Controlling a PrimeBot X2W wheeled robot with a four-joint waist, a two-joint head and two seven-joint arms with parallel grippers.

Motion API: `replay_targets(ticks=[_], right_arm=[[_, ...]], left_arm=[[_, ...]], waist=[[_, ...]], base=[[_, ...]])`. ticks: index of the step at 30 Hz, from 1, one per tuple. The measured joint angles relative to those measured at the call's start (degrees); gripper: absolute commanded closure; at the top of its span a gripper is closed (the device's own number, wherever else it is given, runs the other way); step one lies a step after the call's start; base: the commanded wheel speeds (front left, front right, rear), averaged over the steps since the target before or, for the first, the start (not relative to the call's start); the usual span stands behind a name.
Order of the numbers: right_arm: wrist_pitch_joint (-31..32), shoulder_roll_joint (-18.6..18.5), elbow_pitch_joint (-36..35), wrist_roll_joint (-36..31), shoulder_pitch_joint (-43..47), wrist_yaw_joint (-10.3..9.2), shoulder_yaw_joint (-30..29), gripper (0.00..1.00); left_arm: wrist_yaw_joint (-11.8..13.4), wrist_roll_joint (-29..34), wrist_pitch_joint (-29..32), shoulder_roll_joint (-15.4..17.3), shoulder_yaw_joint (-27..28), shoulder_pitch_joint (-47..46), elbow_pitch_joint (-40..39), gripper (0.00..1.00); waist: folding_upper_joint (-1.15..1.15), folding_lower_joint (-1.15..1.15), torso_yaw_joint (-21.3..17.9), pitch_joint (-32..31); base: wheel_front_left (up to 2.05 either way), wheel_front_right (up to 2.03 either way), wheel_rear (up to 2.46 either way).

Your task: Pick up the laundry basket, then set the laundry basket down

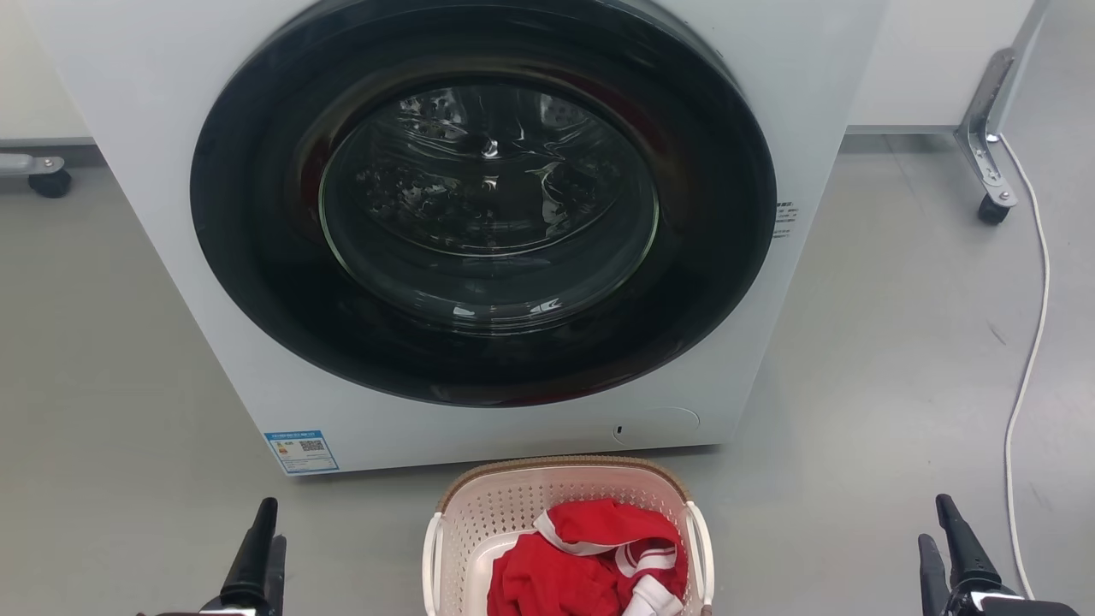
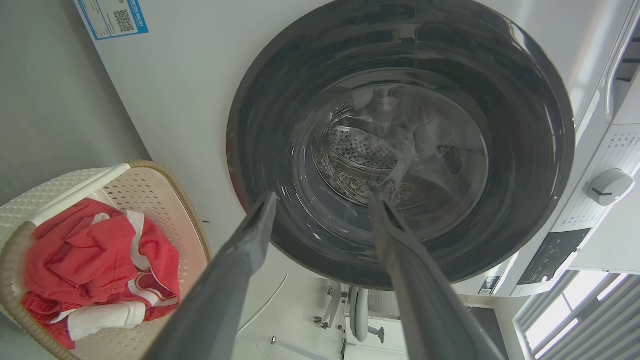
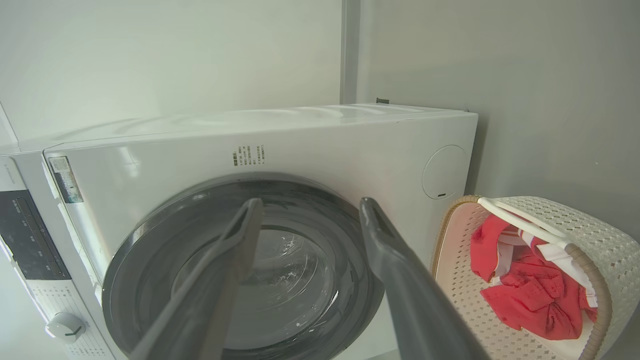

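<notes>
The left hand (image 1: 267, 535) and right hand (image 1: 934, 522) each have fingers apart and hold nothing, one on either side of the basket (image 1: 565, 464) and well clear of it. The basket sits on the floor (image 1: 855, 428) just in front of the washer (image 1: 359, 428), with red clothes (image 1: 582, 565) inside. It looks light and fairly stiff, so the white handles (image 1: 430, 547) seem the best hold, one per hand.

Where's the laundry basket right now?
In the head view, the laundry basket sits on the floor at bottom centre, just before the washing machine, holding red clothes.
</notes>
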Motion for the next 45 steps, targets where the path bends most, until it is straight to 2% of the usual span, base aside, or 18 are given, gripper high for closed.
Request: replay_targets(ticks=[9,13,20,21,45], right_arm=[[-1.54,0.00,-0.64,-1.96,0.01,-0.12,1.07,0.00],[-2.52,-0.01,-1.40,-4.76,0.02,-1.12,1.51,0.00],[-4.01,-0.03,-3.16,-12.12,0.03,-2.61,2.99,0.00],[-4.45,-0.04,-3.67,-14.30,0.04,-3.09,3.47,0.00],[-9.47,-0.91,-7.64,-38.94,2.10,-6.61,9.37,0.00]], left_arm=[[0.44,2.81,-1.55,0.02,-1.63,0.01,-0.76,0.00],[1.02,5.16,-2.52,0.03,-2.02,0.01,-1.52,0.00],[2.50,11.99,-4.04,0.15,-3.56,0.01,-3.30,0.00],[3.00,14.47,-4.50,0.43,-4.25,0.01,-3.78,0.00],[6.58,40.85,-9.50,3.86,-11.43,0.88,-7.09,0.00]], waist=[[0.00,0.00,-0.01,-0.01],[0.00,0.00,-0.02,-0.02],[0.00,0.00,-0.01,-0.06],[0.00,0.00,0.00,-0.08],[0.00,0.00,0.19,-0.72]], base=[[0.00,0.00,0.00],[0.00,0.00,0.00],[0.00,0.00,0.00],[0.00,0.00,0.00],[0.00,0.00,0.00]])
